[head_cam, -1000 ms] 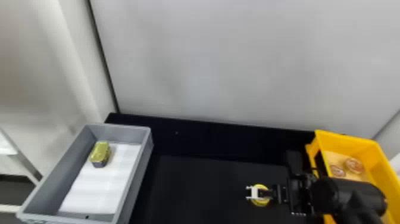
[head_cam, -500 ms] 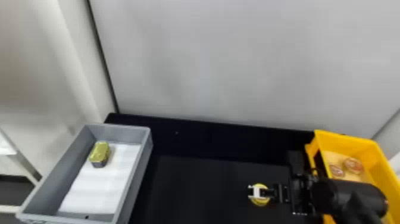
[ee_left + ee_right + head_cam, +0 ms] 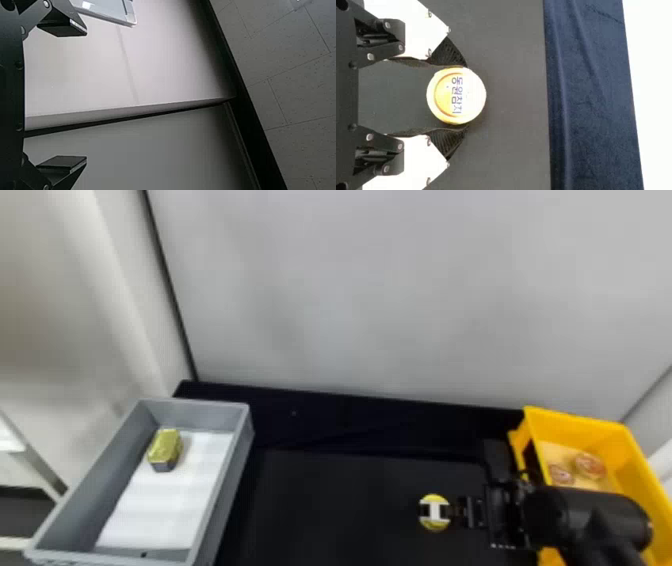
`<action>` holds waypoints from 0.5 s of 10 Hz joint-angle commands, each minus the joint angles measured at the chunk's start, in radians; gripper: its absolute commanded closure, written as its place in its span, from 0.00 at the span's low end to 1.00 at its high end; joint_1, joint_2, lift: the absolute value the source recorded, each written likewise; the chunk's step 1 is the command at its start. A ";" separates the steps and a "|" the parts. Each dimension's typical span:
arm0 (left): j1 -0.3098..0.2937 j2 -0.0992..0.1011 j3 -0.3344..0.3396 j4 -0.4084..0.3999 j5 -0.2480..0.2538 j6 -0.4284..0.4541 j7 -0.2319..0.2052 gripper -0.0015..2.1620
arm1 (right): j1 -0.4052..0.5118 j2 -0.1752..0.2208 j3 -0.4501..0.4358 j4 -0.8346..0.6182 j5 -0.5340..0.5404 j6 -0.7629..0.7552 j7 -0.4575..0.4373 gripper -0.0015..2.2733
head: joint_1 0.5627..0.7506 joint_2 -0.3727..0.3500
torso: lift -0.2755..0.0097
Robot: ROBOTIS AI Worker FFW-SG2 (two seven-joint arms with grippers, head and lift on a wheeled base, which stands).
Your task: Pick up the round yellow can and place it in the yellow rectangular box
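At the right side of the head view, the right gripper (image 3: 434,511) is down over the round yellow can (image 3: 434,527), which is on the black table (image 3: 350,510) just beside the yellow rectangular box (image 3: 585,431). The right arm overlaps that box, which contains two round reddish cans (image 3: 590,466); I judge that a low transfer path risks striking the near wall or the contents. A grey box (image 3: 200,416) at the left holds a tin (image 3: 165,447); it is not the destination. In the left wrist view, the left gripper (image 3: 86,95) is parked before pale panels, wide and without a load. In the right wrist view, the right gripper's fingers (image 3: 449,55) are narrowed to the can's width, one tip against each side. The can appears flat on the table; I cannot tell whether it bears any load. Contact is near the fingertips, ahead of the can's centre. Caution: a lift with insufficient closing force may let the smooth round wall slip rearward or tilt. Excessive force at this position may squeeze the can back toward the palm.
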 commanded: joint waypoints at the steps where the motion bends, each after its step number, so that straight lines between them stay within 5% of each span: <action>1: 0.003 0.000 0.003 -0.003 0.000 0.002 0.000 0.07 | 0.021 0.009 -0.016 -0.061 -0.023 0.039 -0.014 0.27 | 0.70 0.41 | 0.94; 5: 0.007 0.003 0.004 -0.003 0.005 0.002 0.000 0.07 | 0.054 0.021 -0.080 -0.266 -0.182 0.174 -0.198 0.27 | 0.70 0.41 | 0.94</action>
